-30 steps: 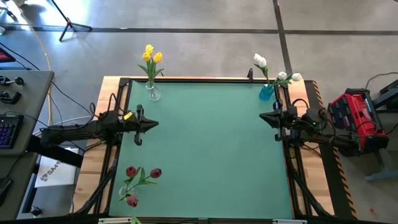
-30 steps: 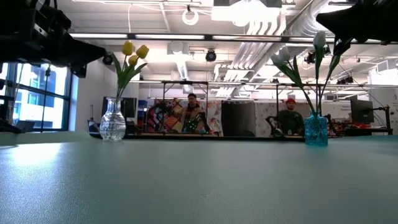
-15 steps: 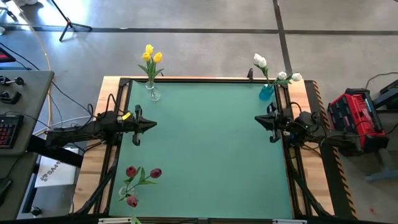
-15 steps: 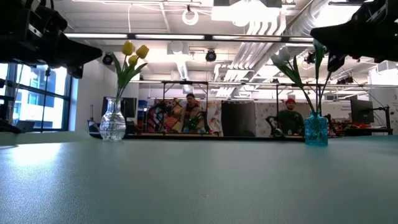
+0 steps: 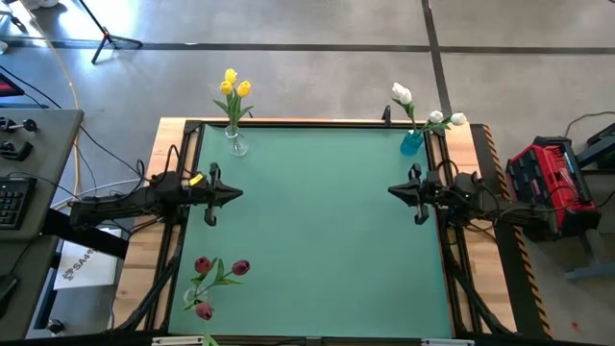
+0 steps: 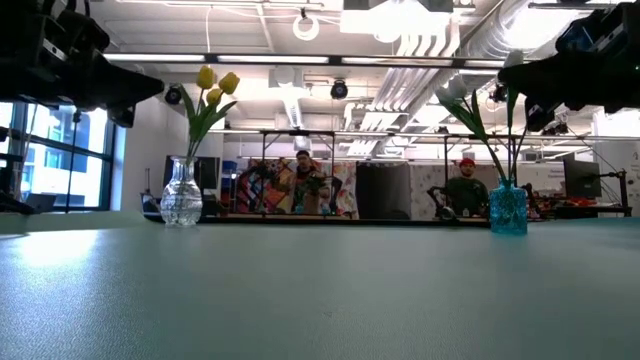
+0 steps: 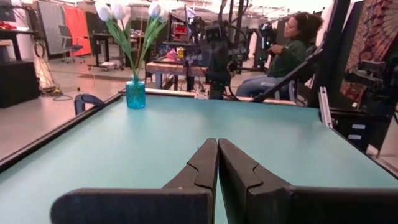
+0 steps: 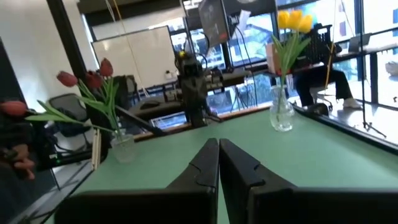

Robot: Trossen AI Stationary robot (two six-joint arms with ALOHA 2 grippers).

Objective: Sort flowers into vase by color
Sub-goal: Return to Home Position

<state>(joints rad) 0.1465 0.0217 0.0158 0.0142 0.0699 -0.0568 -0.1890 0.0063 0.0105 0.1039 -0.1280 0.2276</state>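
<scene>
At the edges of the flat green table point(image 5: 317, 240), the long-stemmed yellow tulips point(image 5: 233, 86) stand in a clear glass vase point(image 5: 235, 144). The white tulips point(image 5: 402, 93) stand in a small blue vase point(image 5: 411, 143), and the dark red tulips point(image 8: 96, 84) in another clear vase point(image 8: 122, 149). Each colour has its own vase, so sorting looks done. The dark left gripper point(image 5: 240, 192) and right gripper point(image 5: 390, 190) hang at their own sides, fingers pressed together, holding nothing.

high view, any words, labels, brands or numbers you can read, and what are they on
Nothing here reads clearly enough to quote.
White sheet: dark print, too small to read.
Yellow tag: no legible marking.
Red case: no legible label.
</scene>
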